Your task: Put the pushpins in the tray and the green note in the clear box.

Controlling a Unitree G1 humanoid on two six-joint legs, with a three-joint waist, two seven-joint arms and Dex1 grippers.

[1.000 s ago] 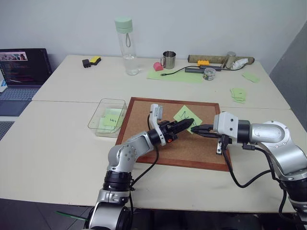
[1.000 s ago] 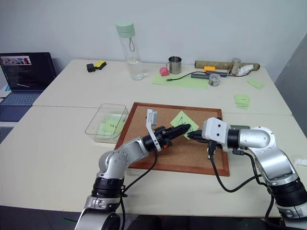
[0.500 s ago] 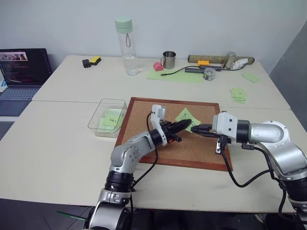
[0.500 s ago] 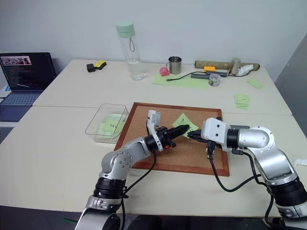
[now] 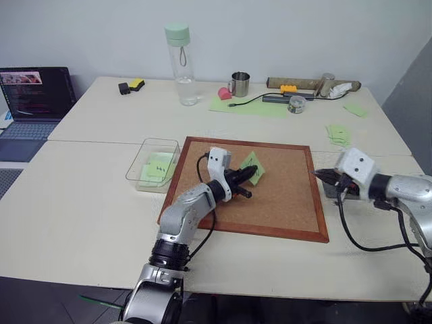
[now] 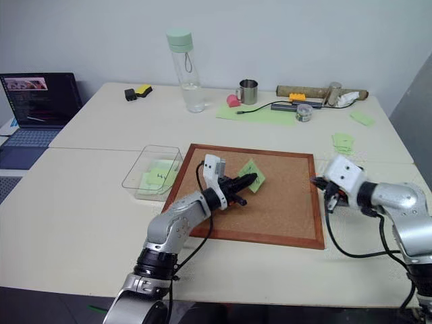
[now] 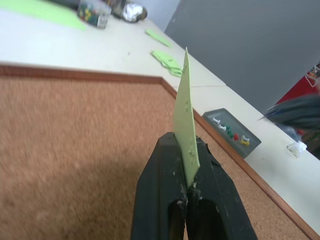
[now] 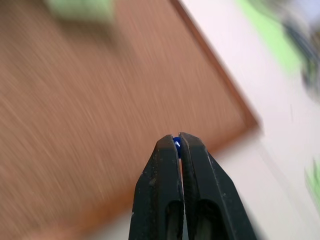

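My left gripper [image 5: 248, 174] hovers over the corkboard [image 5: 270, 202], shut on the green note [image 7: 185, 115], which stands on edge between its fingers. At the board's right edge my right gripper [image 5: 320, 175] is shut on a dark blue pushpin [image 8: 176, 142] that peeks out at its fingertips. Just past that edge lies the grey tray [image 7: 250, 141], holding several small pushpins [image 7: 230, 131]. The clear box [image 5: 135, 172] sits to the left of the corkboard with green notes inside.
At the back of the table stand a tall water bottle [image 5: 179, 64], a metal mug [image 5: 237, 84] and a pale green sheet [image 5: 246, 106]. Blank green notes [image 5: 337, 131] lie at the right. A laptop [image 5: 27, 101] sits at the far left.
My right gripper has swung away from the note to the board's right edge, carrying the blue pin. My left gripper has closed on the note and rolled, and the note is off the board.
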